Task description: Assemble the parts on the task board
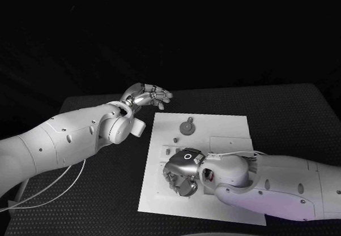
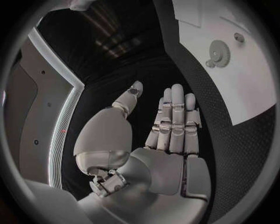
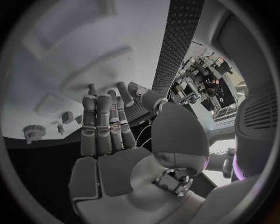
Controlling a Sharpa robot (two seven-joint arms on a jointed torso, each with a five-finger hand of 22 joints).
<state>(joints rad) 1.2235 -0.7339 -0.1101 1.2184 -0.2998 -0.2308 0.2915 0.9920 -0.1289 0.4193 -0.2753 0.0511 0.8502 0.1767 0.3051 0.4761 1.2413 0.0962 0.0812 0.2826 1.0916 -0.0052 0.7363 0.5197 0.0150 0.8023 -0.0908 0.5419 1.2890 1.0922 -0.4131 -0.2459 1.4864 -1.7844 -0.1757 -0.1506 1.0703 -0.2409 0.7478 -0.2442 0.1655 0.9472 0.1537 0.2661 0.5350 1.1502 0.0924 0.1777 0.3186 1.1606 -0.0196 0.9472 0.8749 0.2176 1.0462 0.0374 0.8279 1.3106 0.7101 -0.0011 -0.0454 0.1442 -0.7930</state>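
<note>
The white task board (image 1: 221,125) lies in the middle of the black table. A round grey gear part (image 1: 188,127) sits near the board's far edge, and a small piece (image 1: 175,139) lies just in front of it. My right hand (image 1: 183,174) hovers low over the board's near half with a small grey peg between thumb and fingers. In the right wrist view its fingers (image 3: 102,126) are stretched out over the board (image 3: 87,56), with the gear (image 3: 32,133) and small pegs (image 3: 66,117) beyond them. My left hand (image 1: 147,95) is raised beyond the board's far left corner, fingers (image 2: 175,116) straight, holding nothing.
In the left wrist view the board (image 2: 251,88) carries the gear (image 2: 220,52) and a small peg (image 2: 238,37). A white cable (image 1: 55,187) hangs under my left arm. The black mat (image 1: 302,115) extends to the right of the board.
</note>
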